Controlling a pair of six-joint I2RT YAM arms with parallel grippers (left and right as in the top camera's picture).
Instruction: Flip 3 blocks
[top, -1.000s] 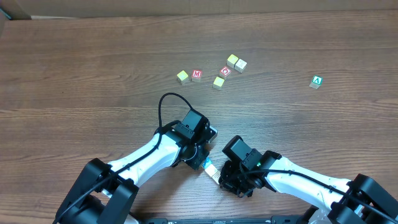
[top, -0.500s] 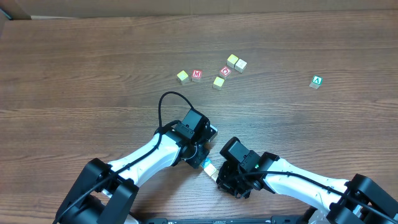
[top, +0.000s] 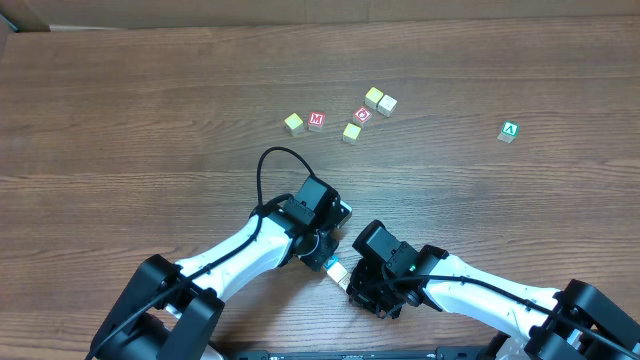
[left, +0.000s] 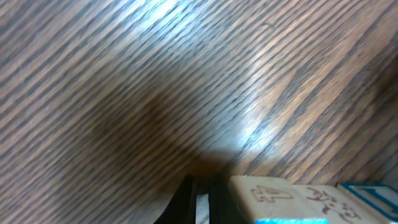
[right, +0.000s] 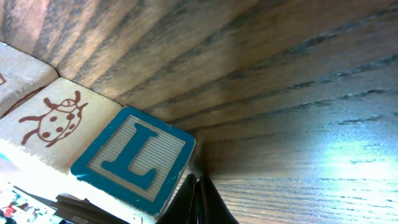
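Observation:
Three small wooden blocks lie side by side near the table's front edge: one teal-topped, two cream. My left gripper sits just left of them, shut on nothing; in the left wrist view its tips rest against a cream block with a red drawing. My right gripper is just right of them, also shut and empty, beside the teal "L" block and a ladybug block. Far off lie yellow blocks, a cream one and the green "A" block.
A red "M" cube and a red "O" cube sit among the far cluster. The brown wood table stretches to a cardboard wall at the back. Both arms crowd the near edge.
The left arm has hardly moved. The right arm has edged a little left. Both grippers stay shut and the blocks have hardly moved.

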